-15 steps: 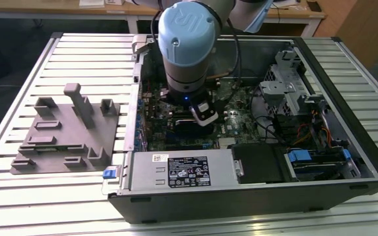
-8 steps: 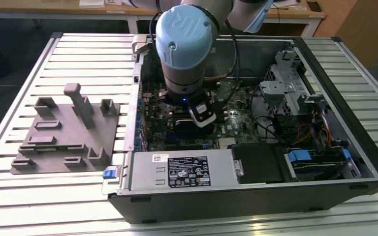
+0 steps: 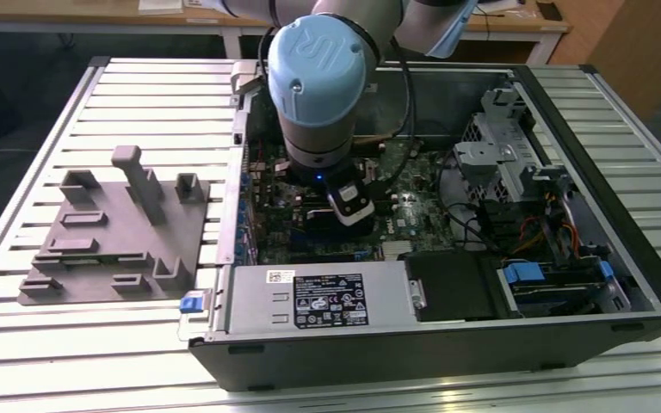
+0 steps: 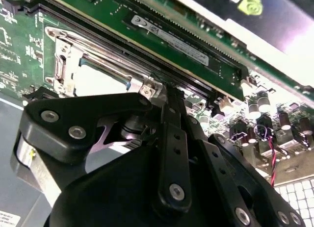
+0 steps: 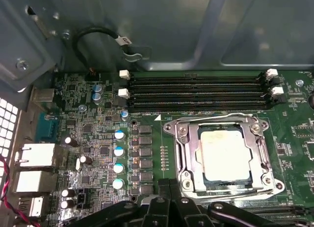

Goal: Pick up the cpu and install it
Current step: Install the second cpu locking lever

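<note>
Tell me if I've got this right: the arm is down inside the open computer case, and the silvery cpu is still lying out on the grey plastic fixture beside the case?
Not quite. The arm is inside the computer case, but the cpu sits in the motherboard socket, as the first wrist view shows. The grey fixture has no chip on it.

A Universal Robots arm (image 3: 319, 82) shows a rounded pale-blue joint cap with a faint grey logo above a silver-grey cylindrical body, a black cable running down beside it. Its black hand (image 4: 167, 153), seen in the second wrist view, is built of flat linkage plates fastened with round silver screws.
</note>
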Available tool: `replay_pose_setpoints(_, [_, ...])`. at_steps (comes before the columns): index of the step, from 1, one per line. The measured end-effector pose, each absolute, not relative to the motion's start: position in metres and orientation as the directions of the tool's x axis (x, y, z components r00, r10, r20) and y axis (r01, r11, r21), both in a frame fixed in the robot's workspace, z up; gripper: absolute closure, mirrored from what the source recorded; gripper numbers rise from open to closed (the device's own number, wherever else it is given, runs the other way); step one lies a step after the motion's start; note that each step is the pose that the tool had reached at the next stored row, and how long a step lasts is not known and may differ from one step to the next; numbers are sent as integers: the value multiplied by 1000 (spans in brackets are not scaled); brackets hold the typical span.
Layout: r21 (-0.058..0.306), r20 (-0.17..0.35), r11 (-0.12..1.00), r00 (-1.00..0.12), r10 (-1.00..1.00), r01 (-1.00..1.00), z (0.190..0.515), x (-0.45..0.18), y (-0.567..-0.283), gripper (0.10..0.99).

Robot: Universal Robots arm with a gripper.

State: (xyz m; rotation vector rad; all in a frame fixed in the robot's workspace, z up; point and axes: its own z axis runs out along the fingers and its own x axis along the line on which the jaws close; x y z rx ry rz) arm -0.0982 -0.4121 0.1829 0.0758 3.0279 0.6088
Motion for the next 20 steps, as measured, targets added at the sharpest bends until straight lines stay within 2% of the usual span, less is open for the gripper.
replay_pose_setpoints(15, [386,-42,922,-997,59,38,206,-98,-412,980])
replay_pose_setpoints(20, [338,-45,940,-997,63,44,207,-97,-411,980])
